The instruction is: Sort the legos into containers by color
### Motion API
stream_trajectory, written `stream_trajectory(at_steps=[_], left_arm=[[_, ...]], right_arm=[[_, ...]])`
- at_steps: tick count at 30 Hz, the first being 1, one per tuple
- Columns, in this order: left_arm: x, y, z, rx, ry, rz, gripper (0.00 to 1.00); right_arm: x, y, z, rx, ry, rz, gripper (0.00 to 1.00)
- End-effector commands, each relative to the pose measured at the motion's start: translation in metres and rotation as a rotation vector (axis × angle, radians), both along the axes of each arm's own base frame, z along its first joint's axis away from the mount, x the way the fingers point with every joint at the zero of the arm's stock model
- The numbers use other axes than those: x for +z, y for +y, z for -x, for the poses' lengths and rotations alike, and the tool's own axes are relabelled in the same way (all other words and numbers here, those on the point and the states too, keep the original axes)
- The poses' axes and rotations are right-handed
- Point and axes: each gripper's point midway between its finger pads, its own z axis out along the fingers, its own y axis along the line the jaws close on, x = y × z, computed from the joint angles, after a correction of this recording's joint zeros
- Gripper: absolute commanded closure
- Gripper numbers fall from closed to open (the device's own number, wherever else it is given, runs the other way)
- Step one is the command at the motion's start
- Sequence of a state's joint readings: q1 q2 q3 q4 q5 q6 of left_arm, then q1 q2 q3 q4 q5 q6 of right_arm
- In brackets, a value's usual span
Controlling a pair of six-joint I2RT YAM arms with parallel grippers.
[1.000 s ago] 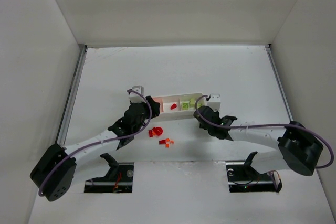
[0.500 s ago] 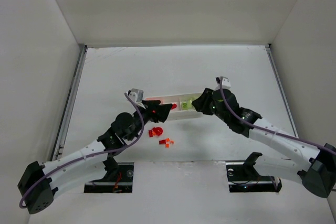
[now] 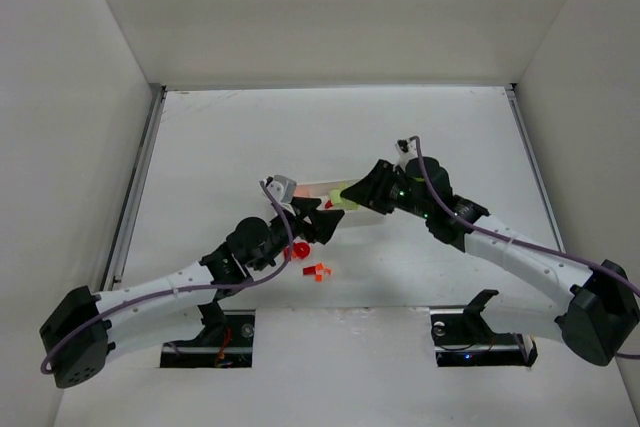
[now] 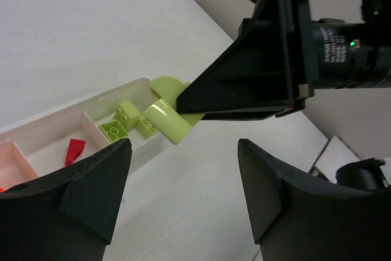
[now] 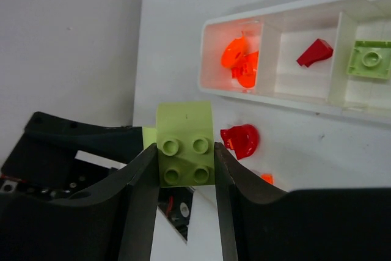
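Pinching a pale yellow-green lego [image 5: 185, 145] by its sides, the right gripper [image 5: 185, 163] hangs close to the tray [image 5: 293, 80], its jaws partly closed on the piece with the studs turned toward its wrist camera. The likely target is the end compartment, where a matching green brick [image 5: 369, 59] lies. A red piece [image 5: 314, 52] sits in the middle compartment and orange pieces [image 5: 240, 59] in the other end. The left gripper [image 4: 180, 194] stands spread and empty just beside it, probably about to grip the lego that the right gripper holds.
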State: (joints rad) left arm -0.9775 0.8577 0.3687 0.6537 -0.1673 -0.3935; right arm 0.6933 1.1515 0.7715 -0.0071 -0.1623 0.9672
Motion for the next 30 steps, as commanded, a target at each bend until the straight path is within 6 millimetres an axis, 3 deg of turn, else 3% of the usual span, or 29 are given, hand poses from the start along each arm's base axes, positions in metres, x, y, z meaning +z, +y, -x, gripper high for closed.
stream_trajectory(at_steps=[1, 16, 30], left_arm=[[0.02, -0.001, -0.011, 0.048, -0.025, 0.056, 0.34], [0.03, -0.015, -0.006, -0.01, -0.177, 0.015, 0.43], [0.045, -0.016, 0.003, -0.035, -0.257, -0.003, 0.49]], right_arm=[[0.054, 0.013, -0.002, 0.033, -0.107, -0.145, 0.8], [0.053, 0.012, 0.006, 0.139, -0.004, -0.24, 0.81], [0.05, 0.021, 0.03, 0.272, 0.147, -0.388, 0.81]])
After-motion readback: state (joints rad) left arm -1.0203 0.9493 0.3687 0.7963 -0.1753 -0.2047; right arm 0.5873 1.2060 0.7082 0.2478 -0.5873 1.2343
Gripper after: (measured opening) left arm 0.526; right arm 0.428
